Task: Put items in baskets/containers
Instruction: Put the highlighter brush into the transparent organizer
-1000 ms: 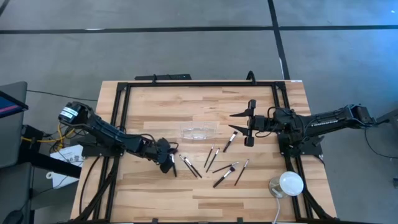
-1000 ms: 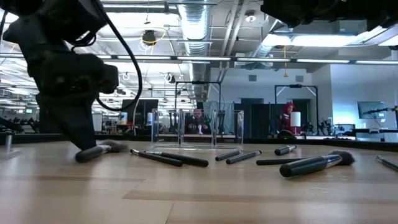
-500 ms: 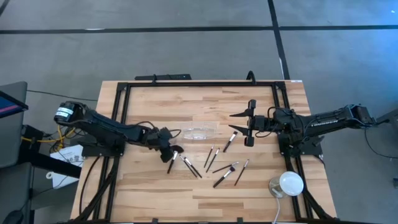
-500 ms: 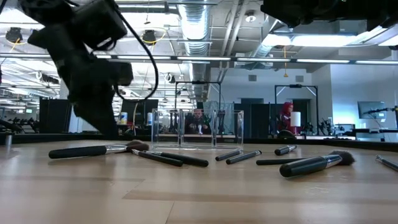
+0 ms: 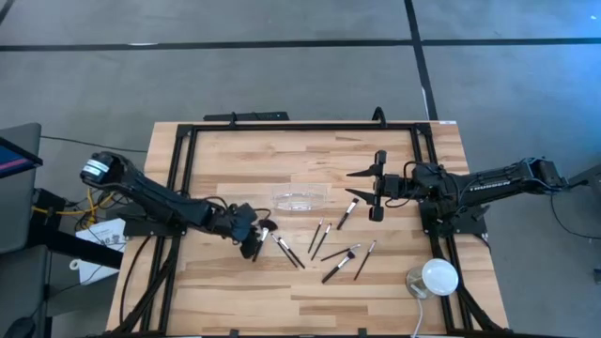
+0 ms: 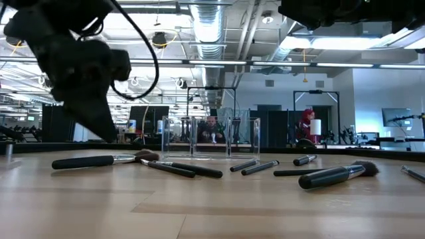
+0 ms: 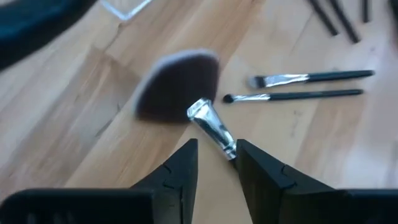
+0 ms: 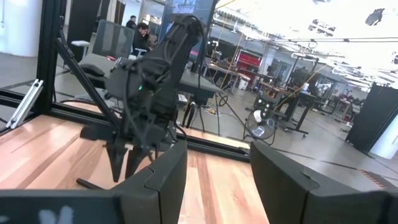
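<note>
The fan brush (image 7: 180, 87) lies flat on the wooden table (image 5: 235, 291), its wide dark head toward the clear container (image 5: 300, 198) and its silver ferrule and handle running back between the fingers of the left gripper (image 5: 252, 242). In the left wrist view those two dark fingers (image 7: 177, 171) stand slightly apart on either side of the handle; whether they actually pinch it cannot be told, as the low view shows that gripper (image 6: 99, 126) raised above the table while the brush (image 6: 99, 160) rests on the wood. From the fan brush, the container sits at about 1 o'clock in the high view, near but apart from it. Just beside the fan head, at about 4 o'clock, two slim dark brushes (image 5: 286, 252) lie side by side at a slant. Further toward 3 o'clock a loose scatter of brushes (image 5: 320, 238) lies near the table's middle, with two more (image 5: 340, 265) and one thin brush (image 5: 365, 259) beyond them, and a short brush (image 5: 347, 213) lies at 4 o'clock of the container. The right gripper (image 5: 377, 186) hovers at 3 o'clock of the container, well apart from every brush, its fingers spread wide and empty. A white dome-shaped object (image 5: 434, 278) sits near the table's right front corner.
</note>
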You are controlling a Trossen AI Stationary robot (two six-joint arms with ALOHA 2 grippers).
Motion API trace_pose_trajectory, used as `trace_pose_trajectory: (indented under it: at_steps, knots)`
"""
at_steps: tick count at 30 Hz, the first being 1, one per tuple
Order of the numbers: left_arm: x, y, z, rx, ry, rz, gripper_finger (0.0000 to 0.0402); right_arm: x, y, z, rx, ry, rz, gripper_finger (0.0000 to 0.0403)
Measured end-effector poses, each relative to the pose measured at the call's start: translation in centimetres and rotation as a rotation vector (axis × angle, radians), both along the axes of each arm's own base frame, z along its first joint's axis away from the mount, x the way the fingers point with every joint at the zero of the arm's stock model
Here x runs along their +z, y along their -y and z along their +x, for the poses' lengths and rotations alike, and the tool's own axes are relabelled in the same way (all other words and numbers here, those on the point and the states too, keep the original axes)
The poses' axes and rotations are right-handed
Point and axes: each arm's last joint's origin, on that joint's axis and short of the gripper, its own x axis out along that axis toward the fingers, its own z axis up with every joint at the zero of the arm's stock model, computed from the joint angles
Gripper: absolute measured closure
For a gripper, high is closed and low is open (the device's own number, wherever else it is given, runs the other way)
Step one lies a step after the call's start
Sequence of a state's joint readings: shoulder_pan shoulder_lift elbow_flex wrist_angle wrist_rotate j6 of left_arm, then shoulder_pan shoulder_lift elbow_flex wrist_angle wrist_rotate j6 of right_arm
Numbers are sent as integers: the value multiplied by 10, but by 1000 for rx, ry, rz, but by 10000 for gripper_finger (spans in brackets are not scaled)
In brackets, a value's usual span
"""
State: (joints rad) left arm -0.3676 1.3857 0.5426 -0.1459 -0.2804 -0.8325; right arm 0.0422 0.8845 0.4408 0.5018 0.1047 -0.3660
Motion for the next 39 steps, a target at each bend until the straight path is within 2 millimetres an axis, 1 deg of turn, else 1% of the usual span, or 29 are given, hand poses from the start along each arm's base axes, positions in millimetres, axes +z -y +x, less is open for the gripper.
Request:
trace_pose_trajectory:
  at_steps: [5,11,15,18,21,25,29,35,37,39]
  knots:
    - [-15,8,11,-4,28,-13,295,0,0,0,0,0,0,238]
    - [-31,10,14,-1,-21,17,295,0,0,0,0,-1,0,241]
    - [-34,10,15,4,-23,38,295,0,0,0,0,-1,0,240]
    - [-33,9,14,-73,-30,93,298,0,0,0,1,-1,0,242]
    - [-34,9,14,-116,-40,125,303,0,0,0,1,-2,0,245]
    - [-41,6,5,-108,-46,129,315,-1,0,0,0,-5,0,246]
    - [-52,9,-10,-89,31,131,325,-2,0,0,0,-24,-1,244]
    - [-65,16,-37,-95,144,215,319,-4,0,1,0,-39,-2,246]
    - [-67,16,-41,-94,156,233,315,-4,0,1,0,-36,-2,247]
    - [-67,16,-41,-95,160,229,314,-5,0,1,0,-40,-7,248]
